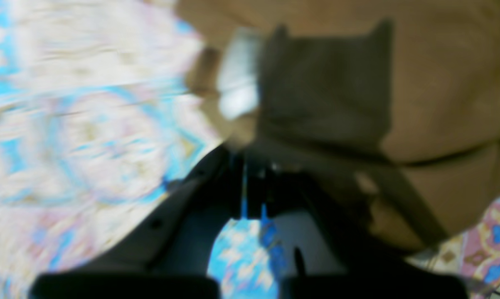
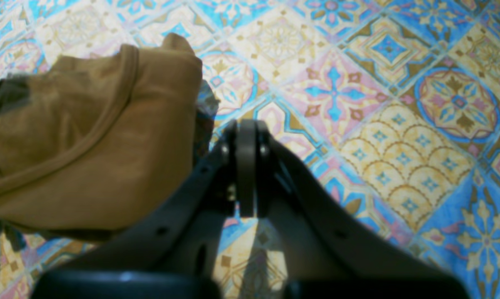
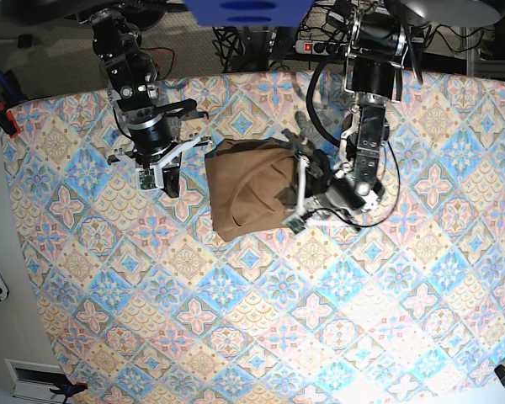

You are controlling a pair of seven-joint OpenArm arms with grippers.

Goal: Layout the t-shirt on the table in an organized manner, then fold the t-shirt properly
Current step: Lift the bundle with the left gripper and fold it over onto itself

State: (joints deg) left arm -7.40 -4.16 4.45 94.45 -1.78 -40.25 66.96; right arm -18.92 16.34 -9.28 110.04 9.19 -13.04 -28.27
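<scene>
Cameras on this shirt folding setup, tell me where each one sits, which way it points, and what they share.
Left wrist: on the left arm, looking past the shut left gripper at the t-shirt and its white tag; blurred.
Right wrist: on the right arm, looking past the shut right gripper over the table, shirt to one side.
Base: overhead, looking straight down; both arms show, right gripper beside the shirt, left gripper at its edge.
Shared: all three show the shirt and patterned cloth.

No legible text, brand, number or sign in any view. The white tag inside the t-shirt, upper centre of the left wrist view, is too blurred to read.
</scene>
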